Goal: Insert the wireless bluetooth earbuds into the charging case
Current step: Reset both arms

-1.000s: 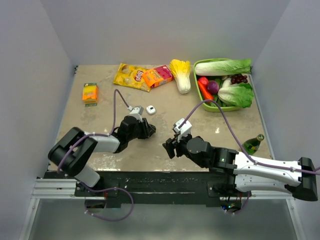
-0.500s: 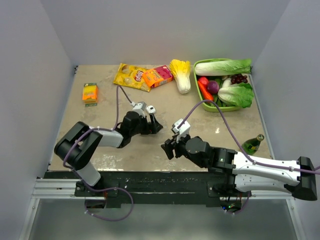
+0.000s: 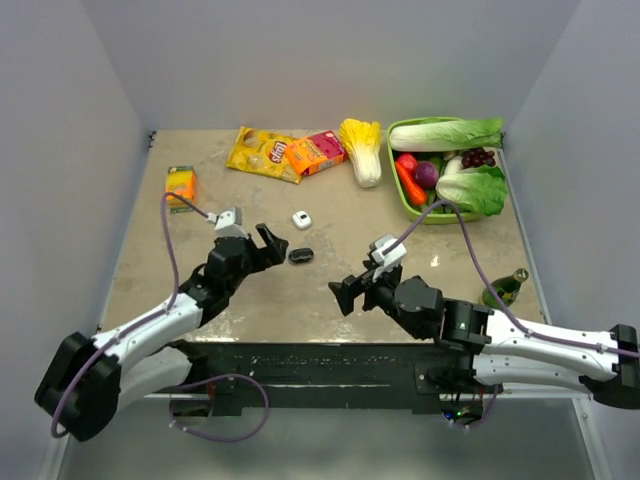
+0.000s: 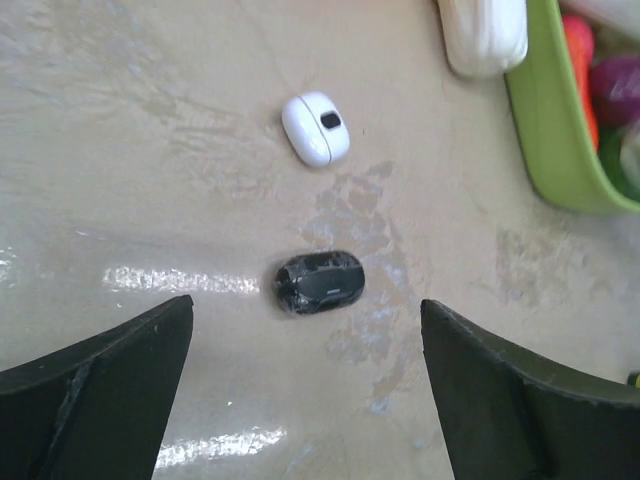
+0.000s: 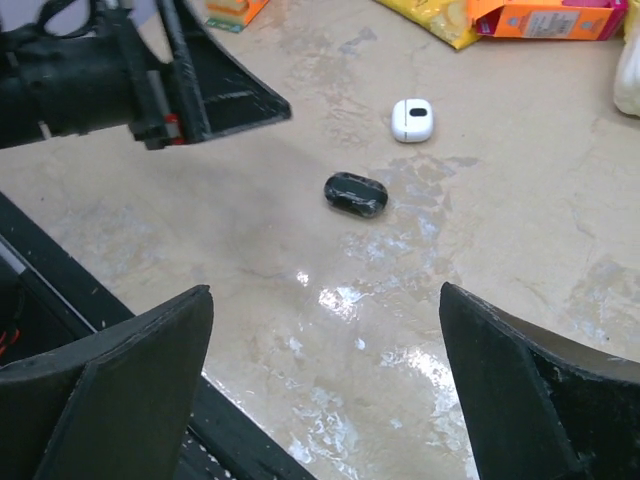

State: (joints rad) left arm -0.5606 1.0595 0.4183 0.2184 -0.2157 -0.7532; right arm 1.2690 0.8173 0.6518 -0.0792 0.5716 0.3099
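Observation:
The black oval charging case (image 3: 300,255) lies shut on the table, also in the left wrist view (image 4: 319,282) and the right wrist view (image 5: 355,194). A small white case (image 3: 302,220) with a dark spot sits just behind it (image 4: 316,128) (image 5: 411,119). The earbuds are hidden or out of view. My left gripper (image 3: 266,242) (image 4: 306,320) is open, just left of the black case and holding nothing. My right gripper (image 3: 343,297) (image 5: 325,290) is open and empty, to the case's near right.
A green basket (image 3: 420,212) of vegetables stands at the back right, with a cabbage (image 3: 362,150) beside it. A yellow snack bag (image 3: 262,152) and orange box (image 3: 315,152) lie at the back. A small orange box (image 3: 180,185) sits left, a green bottle (image 3: 506,288) right.
My left gripper opened, let go of the black case and drew back to the left. The right gripper opened wider and shifted slightly right.

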